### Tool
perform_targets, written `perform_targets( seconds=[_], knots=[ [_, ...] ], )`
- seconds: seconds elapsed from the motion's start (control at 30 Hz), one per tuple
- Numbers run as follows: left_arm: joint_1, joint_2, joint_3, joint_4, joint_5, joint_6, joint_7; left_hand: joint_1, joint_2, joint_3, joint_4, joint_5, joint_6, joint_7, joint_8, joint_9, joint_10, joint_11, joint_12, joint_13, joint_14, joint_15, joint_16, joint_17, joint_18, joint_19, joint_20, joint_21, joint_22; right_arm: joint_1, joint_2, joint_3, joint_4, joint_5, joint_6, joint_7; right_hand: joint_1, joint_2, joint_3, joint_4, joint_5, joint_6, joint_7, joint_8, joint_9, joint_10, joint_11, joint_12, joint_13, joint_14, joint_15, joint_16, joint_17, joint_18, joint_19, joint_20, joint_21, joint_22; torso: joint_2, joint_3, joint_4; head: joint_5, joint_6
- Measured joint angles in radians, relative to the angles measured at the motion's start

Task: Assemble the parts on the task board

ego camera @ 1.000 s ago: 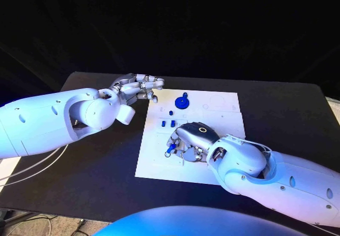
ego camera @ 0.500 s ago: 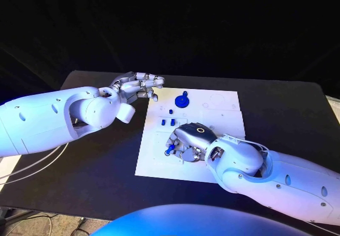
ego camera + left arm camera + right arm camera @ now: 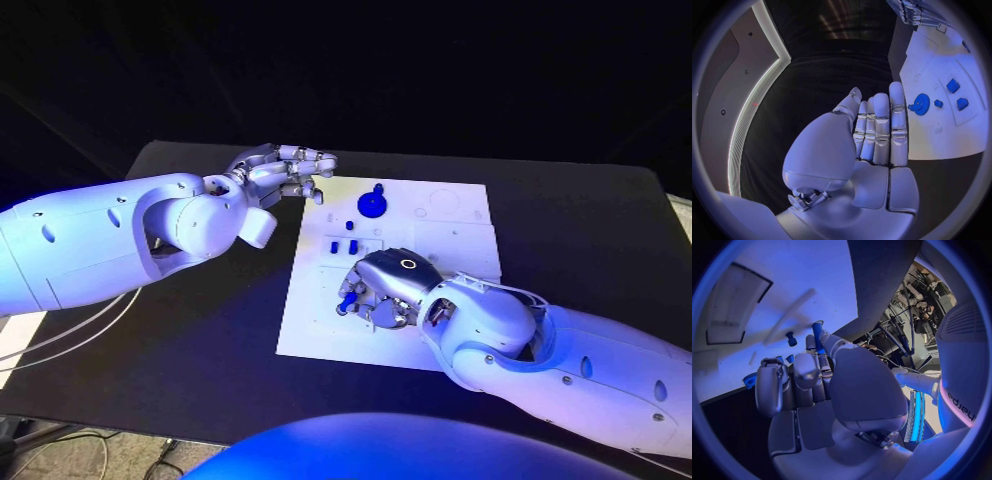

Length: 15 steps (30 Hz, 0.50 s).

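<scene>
Task board (image 3: 433,240) sat mid-table (image 3: 188,330), long side running away from the robot.

Left hand (image 3: 278,172) hovered off the board's far-left corner, holding nothing; in the left wrist view its fingers (image 3: 879,125) lay straight and side by side, so I read it as released. Right hand (image 3: 387,290) was down over the board's near half, fingers curled around a slim blue peg (image 3: 817,336). I judged that a grasp on the peg.

Other parts: blue gear (image 3: 371,208) seated at the far end of the board, two small blue blocks (image 3: 340,249) in a recess between gear and right hand, one tiny blue stud (image 3: 348,227) just beyond them.

Step in hand, my read: seat the peg in its hole.
- keep the peg upright and square to the board before pressing
- lower slowly and don't force it if it binds
- left hand could press the board corner so the plate doesn't slide
- keep clear of the blocks

Hard to make out:
- target hole was under the right hand in the head view
- right wrist view showed the peg's shaft against a finger, tip contact unclear
- peg's lower end mostly covered by fingers (image 3: 355,300)
- one of the two small blue blocks (image 3: 791,338) on the board; couldn't tell seated or loose
</scene>
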<state>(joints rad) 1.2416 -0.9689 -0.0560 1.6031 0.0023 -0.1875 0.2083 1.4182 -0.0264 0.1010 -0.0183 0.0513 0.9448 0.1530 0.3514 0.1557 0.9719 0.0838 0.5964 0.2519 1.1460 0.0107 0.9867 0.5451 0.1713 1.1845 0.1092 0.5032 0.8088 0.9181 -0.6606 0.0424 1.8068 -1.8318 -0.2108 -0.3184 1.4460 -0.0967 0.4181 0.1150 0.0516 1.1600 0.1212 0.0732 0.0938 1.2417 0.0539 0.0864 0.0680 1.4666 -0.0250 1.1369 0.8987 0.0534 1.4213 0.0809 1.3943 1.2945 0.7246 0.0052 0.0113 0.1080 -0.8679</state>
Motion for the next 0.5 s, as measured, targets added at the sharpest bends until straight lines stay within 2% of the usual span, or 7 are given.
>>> perform_targets(
  seconds=[0.2, 0.5],
  knots=[
    [0.0, 0.001, 0.0, 0.0, 0.0, 0.0, 0.0, 0.0, 0.0, 0.0, 0.0, 0.0, 0.0, 0.0, 0.0, 0.0, 0.0, 0.0, 0.0, 0.0, 0.0, 0.0, 0.0, 0.0, 0.0, 0.0, 0.0, 0.0, 0.0, -0.002, 0.01, -0.012, -0.005, -0.008, 0.01, -0.002, 0.0, 0.0, 0.001, -0.001, 0.0, -0.001, 0.002, 0.003, -0.001, -0.001, 0.003, -0.002, -0.001, 0.0, 0.0, 0.0, 0.0, 0.0, 0.0, 0.0, 0.0, 0.0, 0.001, -0.0001, 0.0012, 0.004, -0.003],
    [0.0, 0.0, 0.0, 0.001, 0.0, 0.001, 0.0, 0.0, 0.0, 0.0, 0.0, 0.0, 0.0, 0.0, 0.0, 0.0, 0.0, 0.0, 0.0, 0.0, 0.0, 0.0, 0.0, 0.0, 0.0, 0.0, 0.0, 0.0, 0.0, -0.001, 0.015, -0.012, -0.005, -0.02, 0.02, -0.009, 0.0, 0.0, 0.001, -0.001, 0.0, -0.002, 0.002, 0.004, -0.001, -0.001, 0.003, -0.002, 0.0, 0.0, 0.0, 0.0, 0.0, 0.0, 0.0, 0.0, -0.004, -0.001, 0.001, -0.0007, -0.0001, 0.009, -0.005]
  ],
)
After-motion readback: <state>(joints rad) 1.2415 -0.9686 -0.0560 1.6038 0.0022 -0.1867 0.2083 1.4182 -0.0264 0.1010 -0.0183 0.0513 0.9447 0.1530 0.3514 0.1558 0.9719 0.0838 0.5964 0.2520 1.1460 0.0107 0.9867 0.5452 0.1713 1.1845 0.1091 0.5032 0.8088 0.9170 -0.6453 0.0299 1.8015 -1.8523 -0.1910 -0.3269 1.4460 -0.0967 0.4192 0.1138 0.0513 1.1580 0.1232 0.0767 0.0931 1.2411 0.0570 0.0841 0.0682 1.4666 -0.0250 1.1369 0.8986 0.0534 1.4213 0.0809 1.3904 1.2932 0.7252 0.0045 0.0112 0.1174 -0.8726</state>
